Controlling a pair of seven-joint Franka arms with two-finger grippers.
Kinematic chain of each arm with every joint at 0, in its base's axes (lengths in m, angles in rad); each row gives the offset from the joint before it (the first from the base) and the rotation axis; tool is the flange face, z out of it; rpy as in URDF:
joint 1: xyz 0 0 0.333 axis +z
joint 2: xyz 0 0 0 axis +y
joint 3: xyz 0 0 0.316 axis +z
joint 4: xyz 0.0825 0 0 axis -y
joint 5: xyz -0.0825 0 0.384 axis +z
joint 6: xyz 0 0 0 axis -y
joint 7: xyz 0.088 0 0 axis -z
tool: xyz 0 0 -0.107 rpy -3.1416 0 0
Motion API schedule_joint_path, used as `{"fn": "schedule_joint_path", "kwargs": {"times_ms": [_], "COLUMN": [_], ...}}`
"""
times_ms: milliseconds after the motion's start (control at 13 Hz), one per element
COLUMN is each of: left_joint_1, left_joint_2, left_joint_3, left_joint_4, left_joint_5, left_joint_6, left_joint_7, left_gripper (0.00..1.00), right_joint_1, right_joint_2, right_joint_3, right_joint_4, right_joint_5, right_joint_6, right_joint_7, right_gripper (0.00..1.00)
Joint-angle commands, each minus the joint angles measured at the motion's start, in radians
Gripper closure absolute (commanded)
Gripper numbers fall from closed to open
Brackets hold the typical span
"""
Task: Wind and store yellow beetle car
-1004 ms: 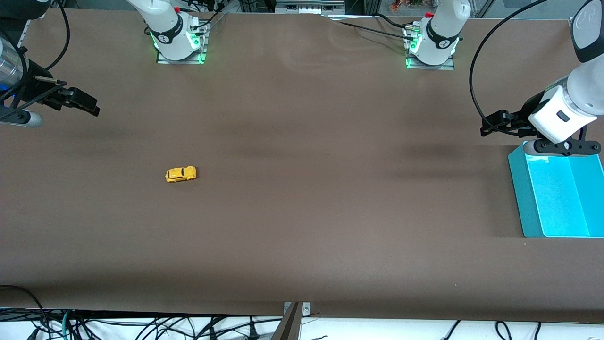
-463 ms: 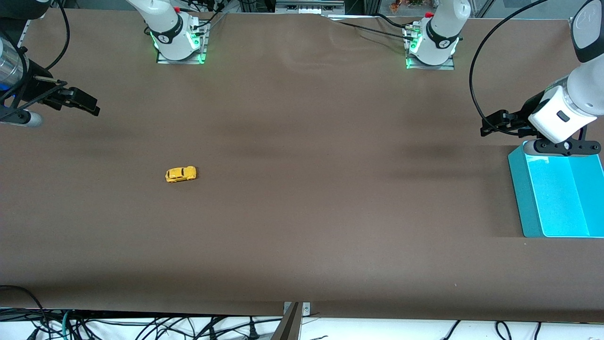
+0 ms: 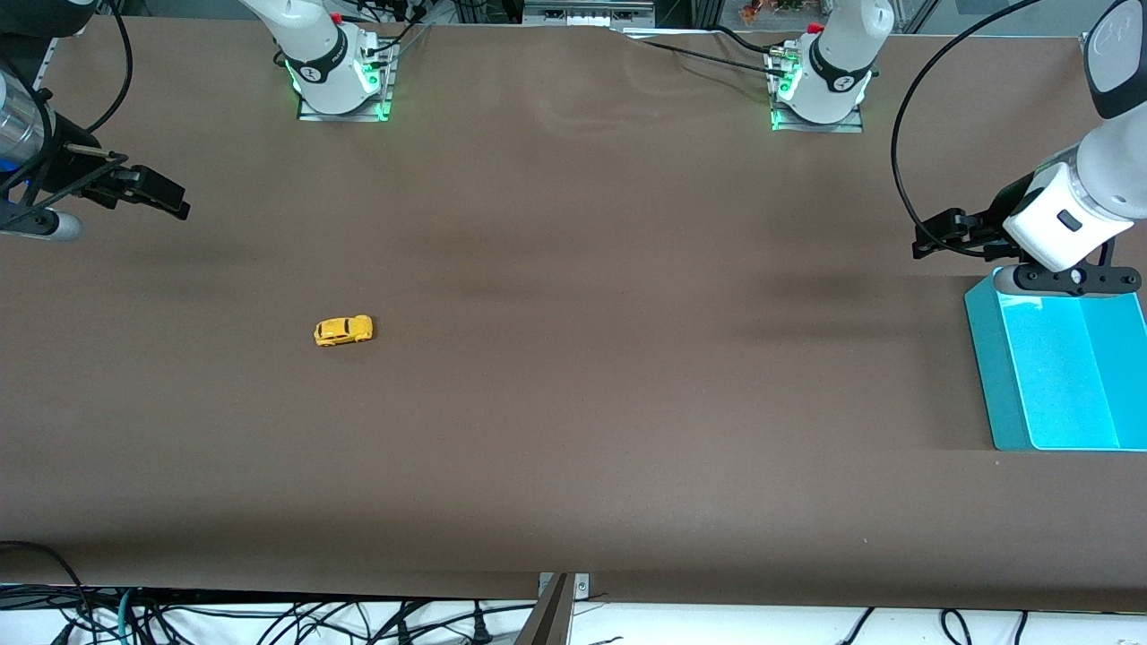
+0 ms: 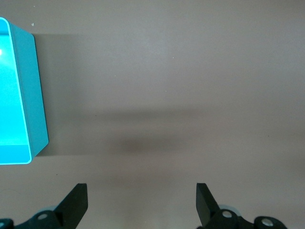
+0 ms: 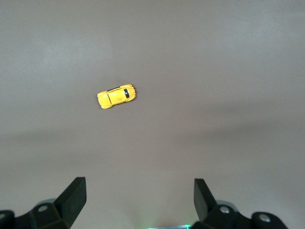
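The yellow beetle car (image 3: 343, 331) stands on its wheels on the brown table, toward the right arm's end; it also shows in the right wrist view as the yellow beetle car (image 5: 116, 97), well away from the fingers. My right gripper (image 3: 170, 202) hangs open and empty above the table edge at that end, and in its own view the right gripper (image 5: 140, 198) has wide-apart jaws. At the other end my left gripper (image 3: 932, 237) hovers open beside the teal bin; the left gripper (image 4: 142, 202) holds nothing.
A teal bin (image 3: 995, 376) sits at the left arm's end of the table, also visible as the teal bin (image 4: 35, 105) in the left wrist view. The two arm bases (image 3: 336, 85) stand along the table's back edge. Cables hang below the front edge.
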Motion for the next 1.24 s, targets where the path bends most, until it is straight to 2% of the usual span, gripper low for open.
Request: {"fn": "schedule_joint_path", "kwargs": {"times_ms": [0, 154, 309, 540, 695, 926, 1158], "left_joint_1": [0.0, 0.0, 0.0, 0.002, 0.0, 0.002, -0.001], "left_joint_2": [0.012, 0.012, 0.012, 0.012, 0.012, 0.022, 0.025], "left_joint_3": [-0.003, -0.003, -0.003, -0.003, -0.003, -0.001, -0.001], "left_joint_4": [0.027, 0.027, 0.027, 0.027, 0.027, 0.029, 0.058], "left_joint_5": [0.01, 0.01, 0.01, 0.01, 0.01, 0.0, 0.002], "left_joint_6": [-0.004, -0.004, -0.004, -0.004, -0.004, -0.004, -0.005], "left_joint_7": [0.003, 0.003, 0.005, 0.006, 0.005, 0.005, -0.006], "left_gripper": [0.0, 0.0, 0.0, 0.0, 0.0, 0.0, 0.0], "right_joint_1": [0.005, 0.007, 0.007, 0.007, 0.007, 0.007, 0.007], "right_joint_2": [-0.012, -0.015, -0.018, -0.014, -0.004, 0.028, 0.12], "right_joint_3": [0.001, 0.004, 0.06, 0.077, 0.079, 0.079, 0.079], "right_joint_4": [-0.009, -0.064, -0.091, -0.159, -0.237, -0.366, -0.405], "right_joint_5": [-0.011, -0.006, -0.006, -0.006, -0.006, -0.005, -0.008], "right_joint_6": [-0.011, -0.001, 0.015, 0.109, 0.236, 0.439, 0.586], "right_joint_7": [-0.013, -0.01, -0.016, -0.129, -0.273, -0.627, -0.937], "right_gripper": [0.0, 0.0, 0.0, 0.0, 0.0, 0.0, 0.0]}}
